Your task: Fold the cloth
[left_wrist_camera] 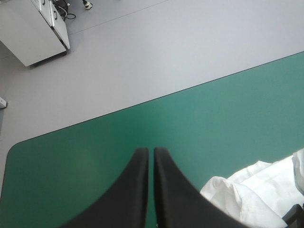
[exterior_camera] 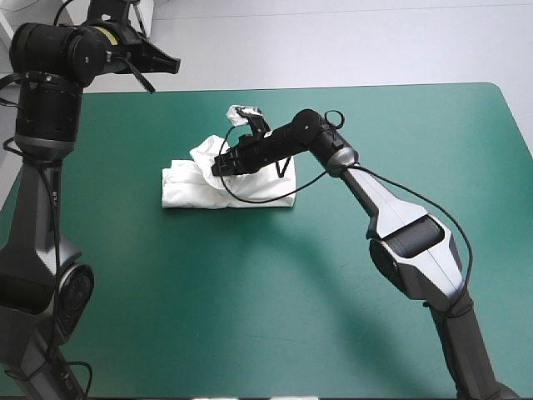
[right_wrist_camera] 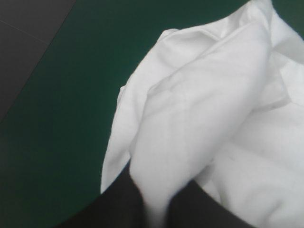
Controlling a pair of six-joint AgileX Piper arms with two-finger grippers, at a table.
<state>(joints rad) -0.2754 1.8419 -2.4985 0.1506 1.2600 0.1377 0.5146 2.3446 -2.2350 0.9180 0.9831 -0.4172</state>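
Note:
The white T-shirt (exterior_camera: 204,185) lies as a partly folded bundle near the middle of the teal-green table, its upper layer lifted and rumpled. My right gripper (exterior_camera: 223,164) reaches over it from the right and is shut on the T-shirt, a fold of white cloth (right_wrist_camera: 190,133) rising between its black fingers (right_wrist_camera: 118,199). My left gripper (exterior_camera: 171,62) is raised above the table's far left corner, away from the shirt. In the left wrist view its gripper (left_wrist_camera: 151,156) is shut and holds nothing, with the T-shirt (left_wrist_camera: 256,194) off to one side below it.
The teal-green cover (exterior_camera: 350,333) stretches bare around the bundle. The table's far edge (left_wrist_camera: 156,99) runs ahead of my left gripper, with grey floor beyond it.

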